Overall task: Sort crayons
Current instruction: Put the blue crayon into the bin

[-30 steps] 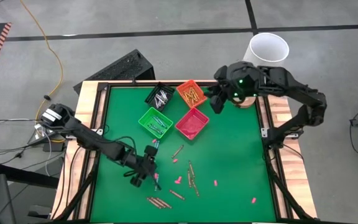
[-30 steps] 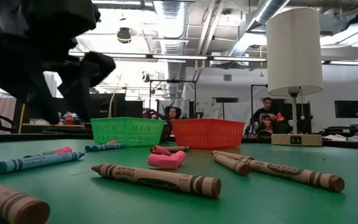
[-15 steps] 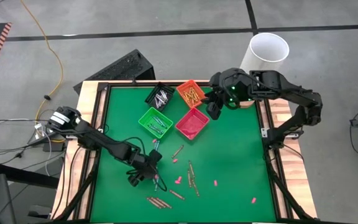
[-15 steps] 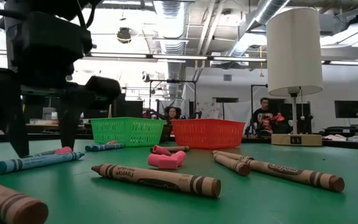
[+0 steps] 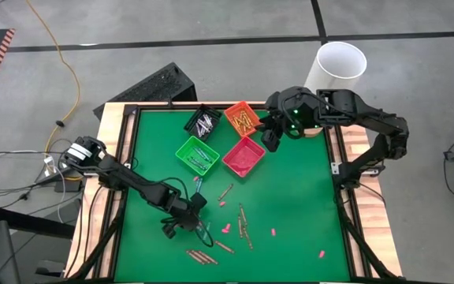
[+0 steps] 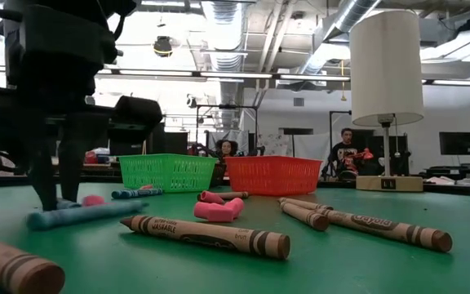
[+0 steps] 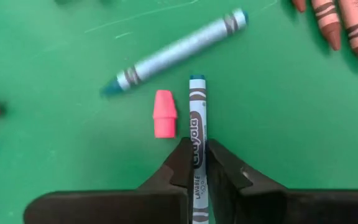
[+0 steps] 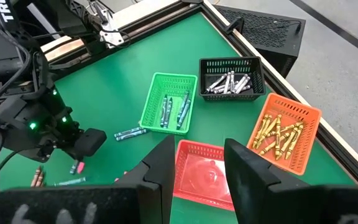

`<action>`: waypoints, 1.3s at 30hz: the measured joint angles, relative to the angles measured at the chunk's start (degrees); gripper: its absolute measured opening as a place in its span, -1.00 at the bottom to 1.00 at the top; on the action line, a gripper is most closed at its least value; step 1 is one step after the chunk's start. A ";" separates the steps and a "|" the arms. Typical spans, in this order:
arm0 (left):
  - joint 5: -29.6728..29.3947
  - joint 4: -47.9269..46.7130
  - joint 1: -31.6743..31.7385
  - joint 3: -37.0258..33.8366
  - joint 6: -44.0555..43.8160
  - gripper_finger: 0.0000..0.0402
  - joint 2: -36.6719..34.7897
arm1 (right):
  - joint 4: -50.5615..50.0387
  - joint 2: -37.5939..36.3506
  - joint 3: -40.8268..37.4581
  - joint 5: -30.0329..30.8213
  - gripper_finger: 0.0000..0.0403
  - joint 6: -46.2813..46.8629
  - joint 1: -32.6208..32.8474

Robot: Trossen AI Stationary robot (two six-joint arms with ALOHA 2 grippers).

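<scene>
I count four small bins on the table: one black [image 8: 232, 67], one orange [image 8: 289, 138], one green [image 8: 169, 102], one red [image 8: 207, 175]. Close under the left wrist I see two blue crayons [image 7: 174, 53], one pink bit [image 7: 164, 113] beside them, and three brown crayons [image 7: 337, 25] at the frame's corner. Two arms in view.

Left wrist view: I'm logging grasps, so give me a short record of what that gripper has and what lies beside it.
gripper: left gripper, fingers shut on a blue crayon
held crayon: flat on the green table
beside it: pink bit, apart from the crayon
farther: light blue crayon lying loose, at a slant
other arm: right gripper waits near the red bin
</scene>
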 joint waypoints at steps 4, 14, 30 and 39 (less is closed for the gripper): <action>-2.14 0.05 -0.04 0.11 -2.25 -0.92 0.04 | 0.00 0.00 0.00 0.00 -0.34 0.00 0.04; -5.90 -2.87 0.76 4.57 -10.69 -0.97 -0.80 | 2.07 -0.86 0.00 0.04 -0.34 -0.31 3.08; -24.77 1.08 7.19 8.11 -16.33 -0.96 -22.79 | 3.59 -9.11 -0.04 22.08 -0.34 0.02 26.93; -25.25 29.36 12.60 8.20 -13.89 -0.96 -31.33 | 20.25 -7.27 -9.06 35.59 -0.34 -8.57 33.77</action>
